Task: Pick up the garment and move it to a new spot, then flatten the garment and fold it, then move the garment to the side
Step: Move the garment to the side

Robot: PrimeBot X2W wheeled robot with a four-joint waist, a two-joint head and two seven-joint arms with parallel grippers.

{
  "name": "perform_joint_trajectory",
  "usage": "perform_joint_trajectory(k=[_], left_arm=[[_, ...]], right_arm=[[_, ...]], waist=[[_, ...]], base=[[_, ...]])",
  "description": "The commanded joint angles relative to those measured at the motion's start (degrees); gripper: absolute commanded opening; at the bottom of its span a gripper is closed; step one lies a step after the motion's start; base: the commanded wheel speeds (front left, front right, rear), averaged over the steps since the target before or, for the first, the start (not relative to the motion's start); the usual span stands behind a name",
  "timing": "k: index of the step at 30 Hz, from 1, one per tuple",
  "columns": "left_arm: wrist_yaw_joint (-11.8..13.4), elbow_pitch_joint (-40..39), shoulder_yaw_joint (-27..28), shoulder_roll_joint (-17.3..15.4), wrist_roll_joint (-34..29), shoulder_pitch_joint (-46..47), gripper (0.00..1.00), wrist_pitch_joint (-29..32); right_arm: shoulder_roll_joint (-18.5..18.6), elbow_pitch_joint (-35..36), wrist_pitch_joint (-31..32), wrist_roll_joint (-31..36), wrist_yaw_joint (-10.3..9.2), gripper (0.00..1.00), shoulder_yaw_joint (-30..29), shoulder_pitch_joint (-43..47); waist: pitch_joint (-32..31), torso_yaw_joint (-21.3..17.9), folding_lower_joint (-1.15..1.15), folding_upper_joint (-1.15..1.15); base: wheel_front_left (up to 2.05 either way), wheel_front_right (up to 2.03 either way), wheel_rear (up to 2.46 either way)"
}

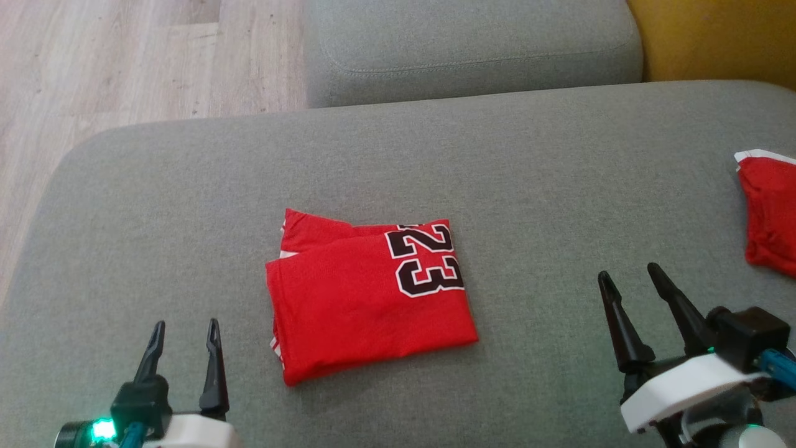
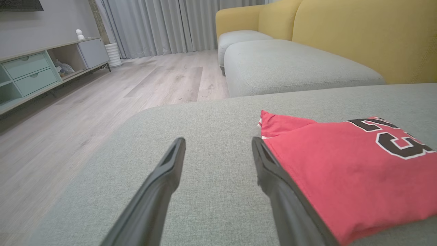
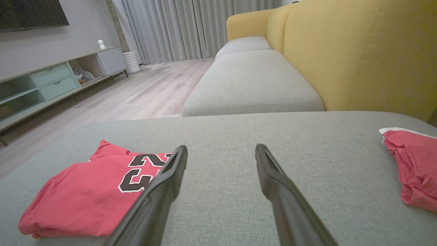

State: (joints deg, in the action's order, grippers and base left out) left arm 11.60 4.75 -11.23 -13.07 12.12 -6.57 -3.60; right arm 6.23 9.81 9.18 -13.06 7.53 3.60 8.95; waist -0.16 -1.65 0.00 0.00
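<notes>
The red shirt (image 1: 367, 298) lies folded in the middle of the sofa (image 1: 528, 174), between the left gripper (image 1: 186, 323) and the right gripper (image 1: 628, 270) — both wide open, holding nothing. It looks soft, light and floppy — best pinched at a thick folded edge.

Soft, even room light falls on the grey cushion (image 1: 528, 186) in the head view, with no glare and only a thin, faint shadow along the near edge of the folded red garment (image 1: 367, 298). That view is bright but slightly soft and grainy. Both wrist views are brighter and paler, the pale curtains (image 2: 153, 24) far off among their lightest parts. Their wide lens bows straight lines toward the edges, and the close dark fingers (image 2: 160, 191) blur at the bottom. A small green lamp (image 1: 102, 429) glows below the left gripper (image 1: 186, 323)
</notes>
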Motion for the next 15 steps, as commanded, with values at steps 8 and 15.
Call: perform_joint_trajectory(k=[8, 15], left_arm=[[0.5, -2.5, 1.8, -1.1, 0.4, 3.2, 1.0, -0.8], [-0.1, -3.0, 0.6, -0.3, -0.2, 8.4, 1.0, -3.8]], right_arm=[[1.1, 0.9, 0.4, -0.7, -0.04, 1.0, 0.8, -3.5], [2.3, -6.3, 0.7, -2.9, -0.04, 1.0, 2.8, -8.8]], waist=[[1.7, 1.0, 0.0, 0.0], [6.7, 5.5, 0.0, 0.0]], base=[[0.0, 0.0, 0.0], [0.0, 0.0, 0.0]])
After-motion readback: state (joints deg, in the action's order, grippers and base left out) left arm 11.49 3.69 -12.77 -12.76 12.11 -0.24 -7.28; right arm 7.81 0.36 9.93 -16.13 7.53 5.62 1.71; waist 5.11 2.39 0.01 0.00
